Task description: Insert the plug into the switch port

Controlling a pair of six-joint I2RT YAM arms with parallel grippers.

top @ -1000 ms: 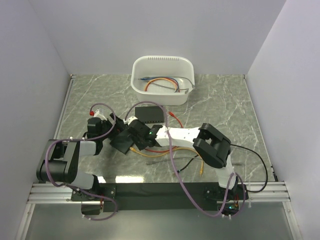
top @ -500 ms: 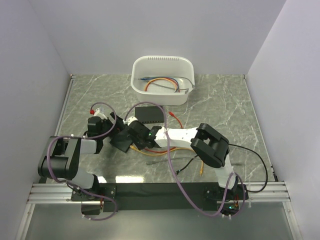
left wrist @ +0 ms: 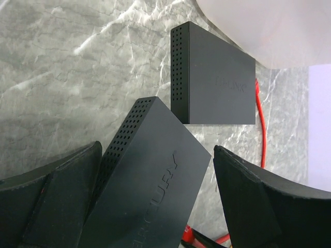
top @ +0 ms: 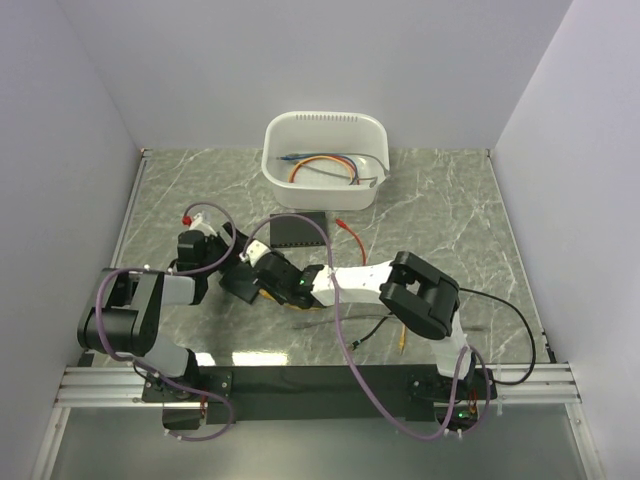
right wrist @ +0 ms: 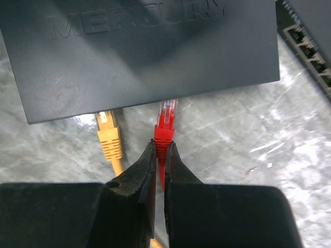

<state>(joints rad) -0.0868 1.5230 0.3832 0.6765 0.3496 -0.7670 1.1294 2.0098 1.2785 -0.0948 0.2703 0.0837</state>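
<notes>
White tub [top: 325,125] at the far middle of the grey marbled surface [top: 440,215], holding coiled orange, blue and dark cables [top: 330,167]. Second black switch [top: 300,229] just before it.

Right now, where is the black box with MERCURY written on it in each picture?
Top view: the black box sits left of centre, between the two arms' tips, partly hidden.
Left wrist view: lower middle, between the open left tool's fingers.
Right wrist view: fills the top, with the red plug pinched in the right tool at its edge.
Shared landmark: the second black box.
</notes>
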